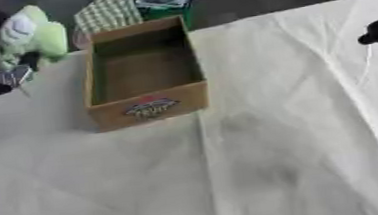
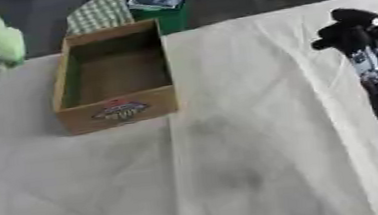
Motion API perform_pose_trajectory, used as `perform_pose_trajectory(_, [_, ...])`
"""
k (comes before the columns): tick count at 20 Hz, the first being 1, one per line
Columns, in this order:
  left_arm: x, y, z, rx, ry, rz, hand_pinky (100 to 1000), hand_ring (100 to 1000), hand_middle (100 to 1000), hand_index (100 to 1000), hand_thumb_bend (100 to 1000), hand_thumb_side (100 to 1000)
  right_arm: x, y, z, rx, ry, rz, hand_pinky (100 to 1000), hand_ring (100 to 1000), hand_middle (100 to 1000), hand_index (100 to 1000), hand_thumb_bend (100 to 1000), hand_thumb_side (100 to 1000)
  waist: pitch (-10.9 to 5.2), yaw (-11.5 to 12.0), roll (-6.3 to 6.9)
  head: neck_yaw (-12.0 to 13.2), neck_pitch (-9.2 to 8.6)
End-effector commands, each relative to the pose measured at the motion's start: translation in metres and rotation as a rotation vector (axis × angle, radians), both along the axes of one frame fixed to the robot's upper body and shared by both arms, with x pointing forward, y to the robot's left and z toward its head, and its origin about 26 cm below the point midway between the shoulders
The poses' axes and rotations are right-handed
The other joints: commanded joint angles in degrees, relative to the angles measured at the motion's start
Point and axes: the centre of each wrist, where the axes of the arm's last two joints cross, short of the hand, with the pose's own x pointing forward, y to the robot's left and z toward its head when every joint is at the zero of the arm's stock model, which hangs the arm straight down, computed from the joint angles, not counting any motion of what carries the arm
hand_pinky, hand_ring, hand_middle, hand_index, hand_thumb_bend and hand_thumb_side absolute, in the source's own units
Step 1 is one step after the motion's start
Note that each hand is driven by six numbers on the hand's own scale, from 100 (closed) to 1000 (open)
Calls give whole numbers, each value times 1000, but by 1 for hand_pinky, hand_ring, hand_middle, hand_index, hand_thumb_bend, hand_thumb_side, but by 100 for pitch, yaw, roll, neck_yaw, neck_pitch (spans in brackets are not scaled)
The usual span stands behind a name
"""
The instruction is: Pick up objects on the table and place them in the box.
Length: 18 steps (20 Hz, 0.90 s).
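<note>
An open brown cardboard box (image 1: 143, 76) with a printed label on its front wall stands on the white-covered table (image 1: 276, 145), left of centre. Nothing shows inside it. A pale green and white plush toy (image 1: 30, 31) hangs in the air just left of the box's far corner, with my left hand (image 1: 22, 62) curled round its lower part. My right hand (image 2: 349, 31) hovers over the table's right side, well away from the box, fingers curled with nothing in them.
Behind the box lie a green checked cloth (image 1: 108, 11) and a green container (image 2: 158, 13) topped with a blue and white item. The table's far edge runs just behind the box.
</note>
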Motion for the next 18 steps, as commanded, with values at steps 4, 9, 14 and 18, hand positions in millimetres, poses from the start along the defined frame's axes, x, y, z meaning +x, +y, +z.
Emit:
perform_pose_trajectory(4, [2,13,20,-6,-65,43,513,503,406,525,100,305,-2,-1,13,-39,-40,16,909,698,664,830,100,547,-32,-88,28,112,-61])
perform_pose_trajectory(9, [17,18,43,-42,-85,102,502,505,409,531,100,313,1,7,20,-55,-60,66,910,699,664,831,100,546,78,-607,147,448,-117])
perform_pose_trajectory(14, [34,6,52,-49,-74,122,502,510,412,537,100,334,3,11,23,-57,-69,91,910,700,664,831,100,545,142,-771,178,548,-160])
perform_pose_trajectory(18, [43,3,45,-26,-72,144,506,512,413,539,100,340,4,13,25,-53,-74,106,910,700,664,831,100,543,154,-878,206,599,-200])
